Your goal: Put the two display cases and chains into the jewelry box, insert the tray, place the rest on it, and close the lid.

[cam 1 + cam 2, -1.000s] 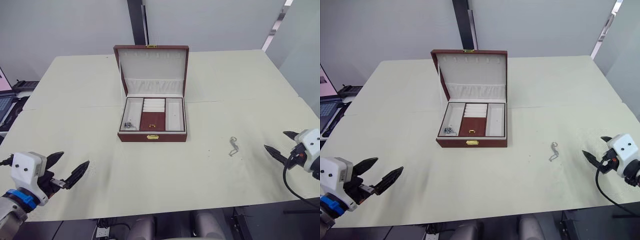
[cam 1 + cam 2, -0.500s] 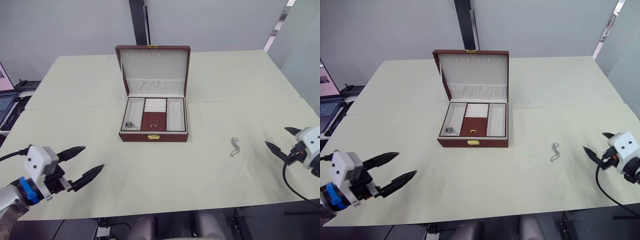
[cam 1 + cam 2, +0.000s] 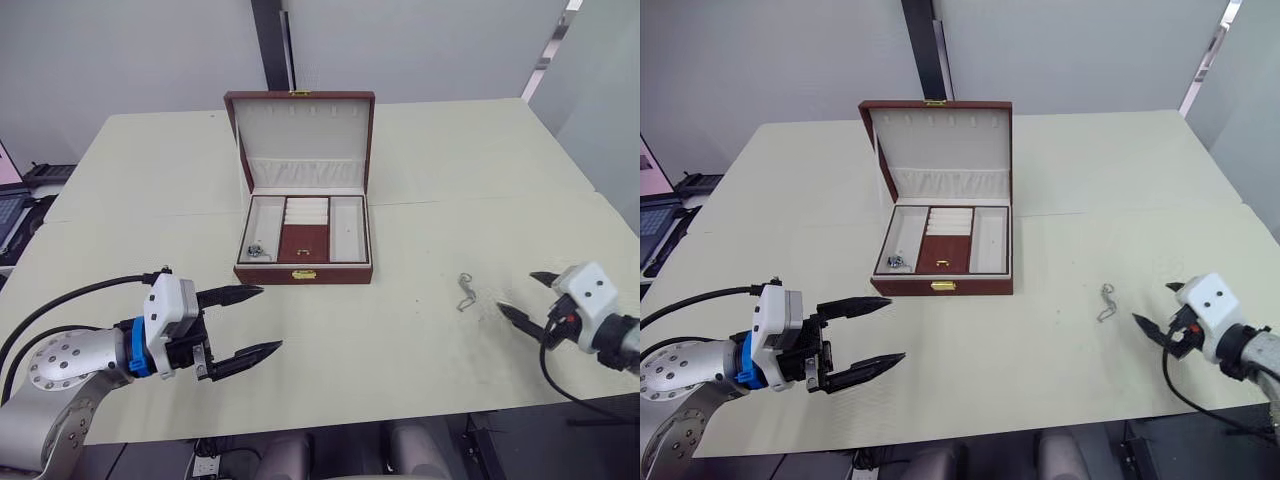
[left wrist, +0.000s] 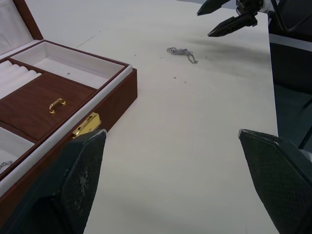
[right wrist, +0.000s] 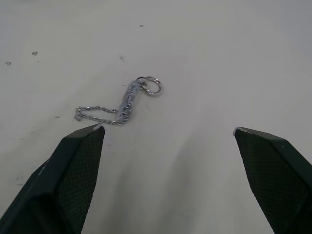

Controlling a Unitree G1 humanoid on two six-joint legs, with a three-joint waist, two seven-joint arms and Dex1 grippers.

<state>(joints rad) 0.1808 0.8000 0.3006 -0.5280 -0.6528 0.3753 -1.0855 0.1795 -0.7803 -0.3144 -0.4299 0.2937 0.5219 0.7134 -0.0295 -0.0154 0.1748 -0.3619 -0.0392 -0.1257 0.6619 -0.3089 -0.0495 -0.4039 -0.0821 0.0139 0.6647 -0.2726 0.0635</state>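
Observation:
The jewelry box stands open at the table's middle, its lid upright. Its top layer shows cream compartments and a brown flap with a gold handle; I cannot tell if this is the tray. A small silvery piece lies in the box's left compartment. A short chain with a ring lies on the table right of the box. My right gripper is open, just right of that chain and apart from it. My left gripper is open, in front of the box's left corner. The display cases are out of view.
The pale table carries the box and the chain. A laptop sits beyond the table's left edge. The front edge of the table lies close under both arms.
My left arm has reached forward and to the right, towards the box's front. My right gripper has slid left, closer to the chain. Both stay open.

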